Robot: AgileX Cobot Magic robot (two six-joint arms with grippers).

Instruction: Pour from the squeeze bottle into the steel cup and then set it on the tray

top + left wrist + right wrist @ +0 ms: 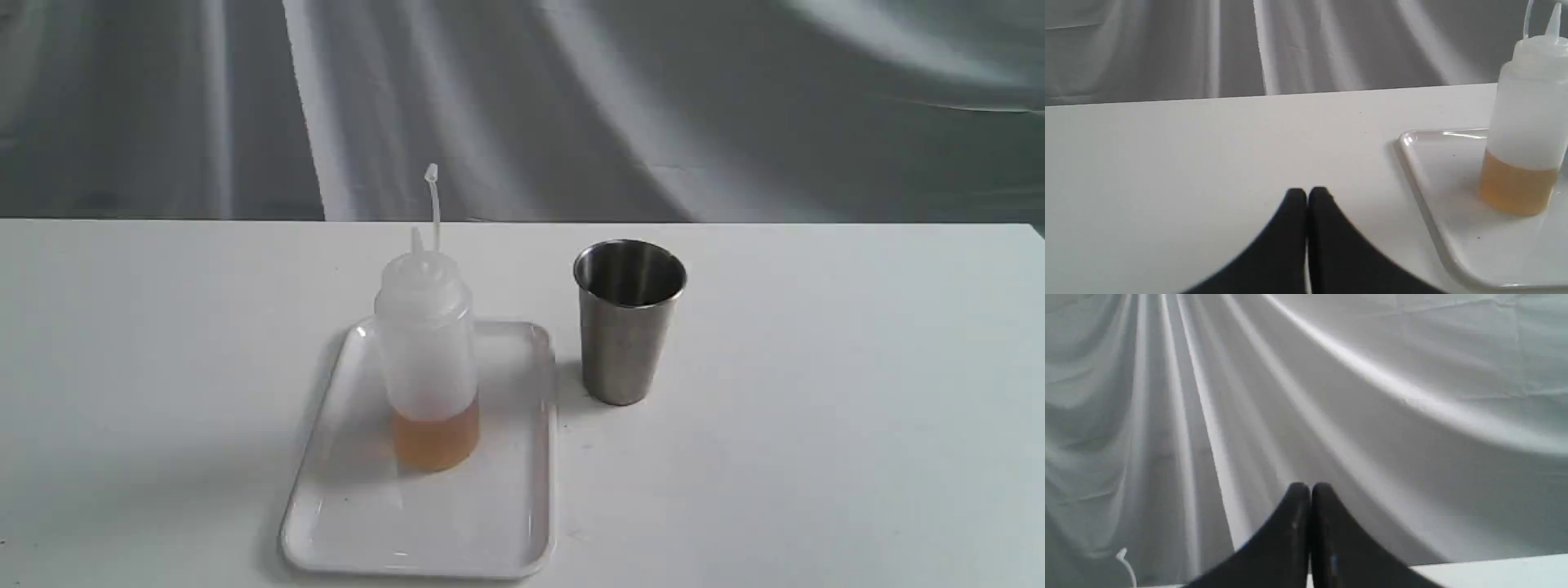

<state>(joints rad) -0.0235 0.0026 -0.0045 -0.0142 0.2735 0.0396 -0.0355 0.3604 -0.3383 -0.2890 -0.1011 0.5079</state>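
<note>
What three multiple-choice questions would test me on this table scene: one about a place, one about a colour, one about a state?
1. Where is the bottle?
A) upright on the tray
B) lying on its side
C) held in the air

2. What colour is the liquid in it?
A) blue
B) amber
C) green

3. How is the left gripper?
A) open wide
B) clamped on something
C) shut, empty

Answers:
1 A: its base sits inside the tray's rim.
2 B: amber shows through the bottle's lower part.
3 C: its fingers meet with nothing between them, and the cup stands untouched beside the tray.
</note>
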